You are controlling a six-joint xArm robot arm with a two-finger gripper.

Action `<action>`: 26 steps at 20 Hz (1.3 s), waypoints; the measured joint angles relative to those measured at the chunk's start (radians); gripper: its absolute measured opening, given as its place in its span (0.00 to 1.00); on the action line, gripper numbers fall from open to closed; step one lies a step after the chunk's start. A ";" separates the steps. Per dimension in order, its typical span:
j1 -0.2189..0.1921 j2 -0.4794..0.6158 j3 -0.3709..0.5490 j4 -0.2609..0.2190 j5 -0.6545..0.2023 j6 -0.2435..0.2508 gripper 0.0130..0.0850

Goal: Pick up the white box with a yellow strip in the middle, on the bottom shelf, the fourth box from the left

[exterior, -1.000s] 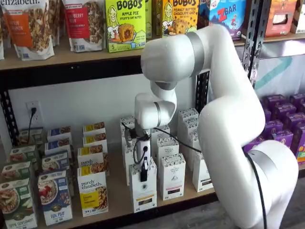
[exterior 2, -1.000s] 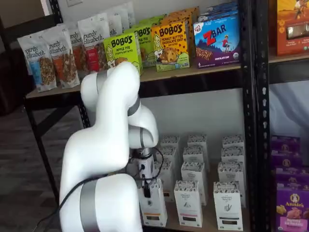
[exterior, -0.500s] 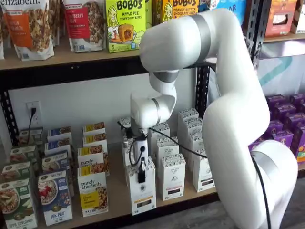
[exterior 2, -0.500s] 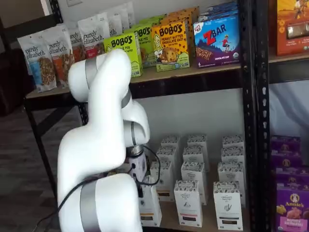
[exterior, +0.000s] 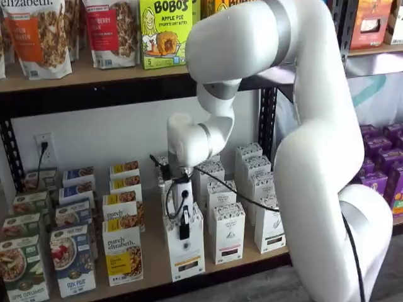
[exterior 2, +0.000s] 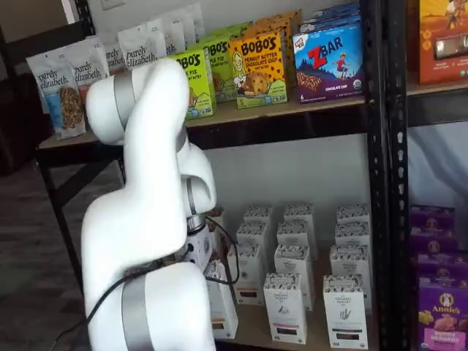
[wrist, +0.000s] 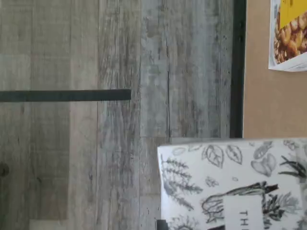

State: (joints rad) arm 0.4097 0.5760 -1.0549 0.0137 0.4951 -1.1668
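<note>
The fingers (exterior: 184,228) are clamped on the top of the white box (exterior: 185,250), which now hangs lifted at the front edge of the bottom shelf (exterior: 157,267), tilted outward. Keep the pull slow and level so the narrow carton doesn't swing (its neighbour stands just beside). Since half a second ago, arm and box have drawn further out and up.

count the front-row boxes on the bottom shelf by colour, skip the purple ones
white boxes: 3, counting the white box in the hand
yellow-panel box: 1
blue box: 1
green box: 1
total: 6
</note>
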 joint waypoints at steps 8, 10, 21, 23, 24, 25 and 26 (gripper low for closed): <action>0.006 -0.104 0.051 -0.078 0.093 0.075 0.50; 0.008 -0.135 0.066 -0.086 0.125 0.084 0.50; 0.022 -0.221 0.097 0.038 0.257 -0.001 0.50; 0.022 -0.231 0.105 0.069 0.255 -0.026 0.50; 0.023 -0.238 0.110 0.092 0.251 -0.045 0.50; 0.022 -0.245 0.116 0.112 0.244 -0.063 0.50; 0.022 -0.251 0.122 0.125 0.235 -0.074 0.50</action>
State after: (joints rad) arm 0.4319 0.3246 -0.9330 0.1386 0.7304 -1.2405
